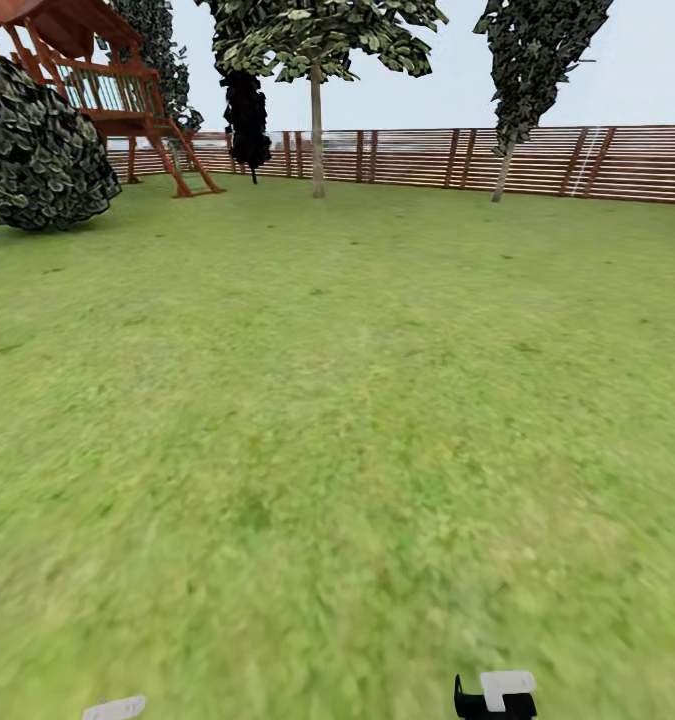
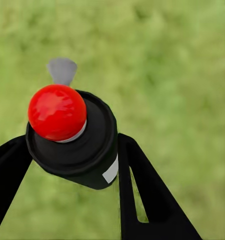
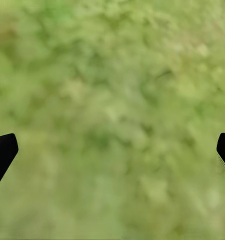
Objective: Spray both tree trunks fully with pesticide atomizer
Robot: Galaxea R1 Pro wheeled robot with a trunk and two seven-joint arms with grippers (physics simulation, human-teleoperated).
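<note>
The pesticide atomizer [image 2: 95, 132], a black bottle with a round red top and a white label patch, sits between the black fingers of my left gripper [image 2: 70, 152], which is shut on it above blurred grass. My right gripper [image 3: 112, 155] is open, its two dark fingertips [image 3: 2, 152] far apart over bare lawn with nothing between them. Far across the lawn stand two trees: one with a straight pale trunk [image 1: 317, 135] near the fence, another with a slanted pale trunk [image 1: 503, 172] to its right. No white speckles show on either trunk.
A brown slat fence [image 1: 417, 158] closes the far side of the green lawn [image 1: 337, 420]. A wooden playhouse on stilts [image 1: 117, 95] and a large round bush [image 1: 37, 150] stand far left. A near-black tree [image 1: 245, 120] rises by the fence. Bits of my arms [image 1: 495, 694] show at the bottom edge.
</note>
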